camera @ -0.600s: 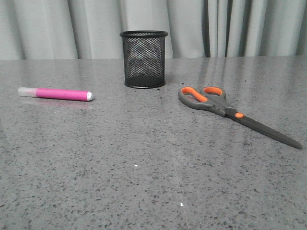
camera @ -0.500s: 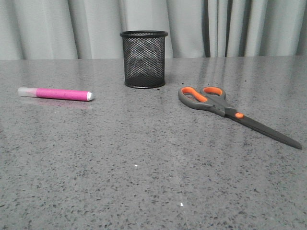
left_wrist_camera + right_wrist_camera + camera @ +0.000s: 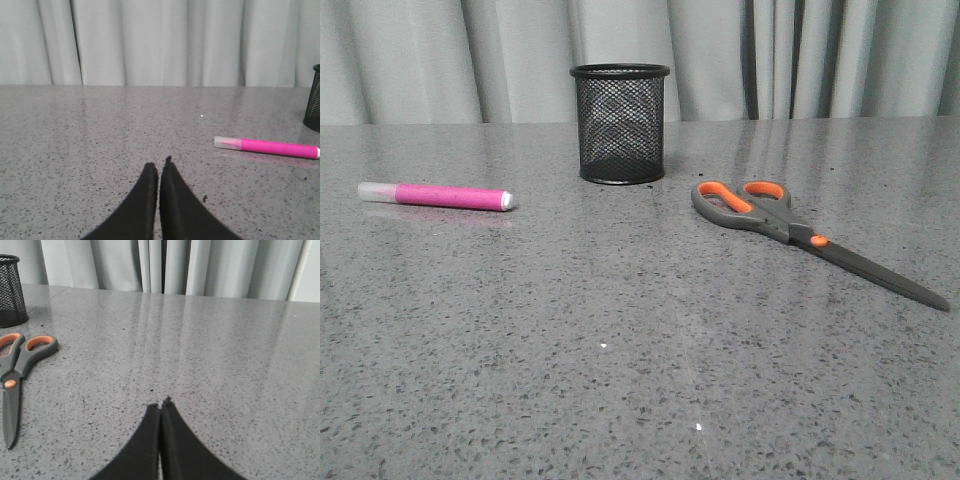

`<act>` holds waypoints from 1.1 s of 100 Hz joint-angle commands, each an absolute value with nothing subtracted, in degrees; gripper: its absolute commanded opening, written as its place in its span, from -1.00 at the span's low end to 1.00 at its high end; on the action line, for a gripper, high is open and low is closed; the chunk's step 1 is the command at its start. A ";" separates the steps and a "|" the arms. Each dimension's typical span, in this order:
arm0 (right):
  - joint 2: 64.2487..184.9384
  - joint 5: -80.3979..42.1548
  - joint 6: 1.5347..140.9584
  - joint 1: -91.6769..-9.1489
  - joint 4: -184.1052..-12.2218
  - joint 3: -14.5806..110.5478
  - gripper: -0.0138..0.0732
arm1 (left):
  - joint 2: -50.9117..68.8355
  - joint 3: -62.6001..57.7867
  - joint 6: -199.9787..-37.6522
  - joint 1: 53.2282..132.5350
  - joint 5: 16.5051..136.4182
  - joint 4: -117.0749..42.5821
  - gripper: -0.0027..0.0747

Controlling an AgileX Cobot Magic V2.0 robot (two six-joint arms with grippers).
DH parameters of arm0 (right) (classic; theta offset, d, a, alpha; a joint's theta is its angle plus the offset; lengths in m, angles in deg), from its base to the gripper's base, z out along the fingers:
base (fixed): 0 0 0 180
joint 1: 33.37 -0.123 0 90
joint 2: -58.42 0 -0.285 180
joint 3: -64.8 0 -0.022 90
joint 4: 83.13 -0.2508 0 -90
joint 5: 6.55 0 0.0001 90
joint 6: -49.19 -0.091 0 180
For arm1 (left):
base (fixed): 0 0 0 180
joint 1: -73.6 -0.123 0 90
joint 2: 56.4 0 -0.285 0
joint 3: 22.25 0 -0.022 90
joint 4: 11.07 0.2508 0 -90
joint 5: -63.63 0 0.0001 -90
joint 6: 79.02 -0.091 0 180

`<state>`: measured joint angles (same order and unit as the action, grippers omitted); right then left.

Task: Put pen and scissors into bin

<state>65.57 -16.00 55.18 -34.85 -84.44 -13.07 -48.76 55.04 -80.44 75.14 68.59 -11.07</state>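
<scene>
We list one bin (image 3: 620,124), black wire mesh, standing upright toward the far side of the grey speckled table (image 3: 620,350), in front of the pale curtain (image 3: 520,60). We see nothing inside it through the mesh.

We list one pen (image 3: 436,196), magenta with a whitish cap, lying flat on the table to the left of the bin and well apart from it, cap end pointing left, white end toward the bin.

We list one scissors (image 3: 800,235), blades together, lying flat to the right of the bin and a little nearer to us. The orange-lined handles point toward the bin; the dark blades run away to the right and toward the near edge.

We note the left gripper (image 3: 159,167) low over bare table, its two black fingers pressed together and grasping nothing; the pen lies beyond it and off to one side, untouched.

We note the right gripper (image 3: 160,405) likewise clenched on nothing above bare table, with the scissors lying well apart from it.

Neither arm shows in the front view.
</scene>
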 commanded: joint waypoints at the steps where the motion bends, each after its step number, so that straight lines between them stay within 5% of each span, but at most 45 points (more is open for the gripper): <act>1: 64.41 -11.01 55.25 -34.50 -83.93 -13.87 -0.86 | -50.57 57.57 -79.93 74.93 64.14 -11.07 -0.98; 74: 64.41 -10.89 55.25 -34.50 -83.93 -13.87 -0.86 | -50.57 57.57 -79.93 74.93 64.14 -11.07 -0.98; 110: 64.41 -8.21 55.25 -34.50 -93.30 -13.87 -0.86 | -50.57 57.57 -79.93 74.93 64.27 -27.06 -0.98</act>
